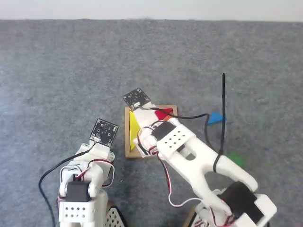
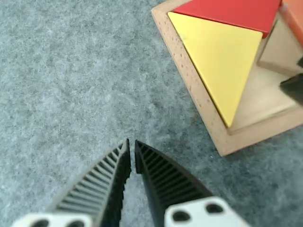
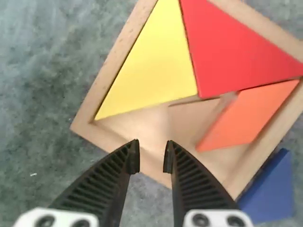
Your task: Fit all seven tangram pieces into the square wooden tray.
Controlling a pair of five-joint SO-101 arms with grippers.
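Observation:
The square wooden tray [image 1: 127, 137] lies mid-table and holds a yellow triangle [image 3: 151, 71], a red triangle [image 3: 232, 52] and an orange piece [image 3: 246, 116]; part of its floor is bare. My right gripper [image 3: 150, 157] hangs over the tray's near rim [image 3: 106, 68], slightly open, with nothing between its fingers. My left gripper [image 2: 131, 147] is shut and empty over the grey mat, a short way off the tray's corner [image 2: 189, 85], beside the yellow triangle [image 2: 218, 61]. A blue piece [image 1: 215, 118] lies on the mat just right of the tray.
A green piece [image 1: 235, 159] lies on the mat to the right, next to the right arm. A black cable runs from that arm across the tray's right side. The grey mat stretches open to the left and far side.

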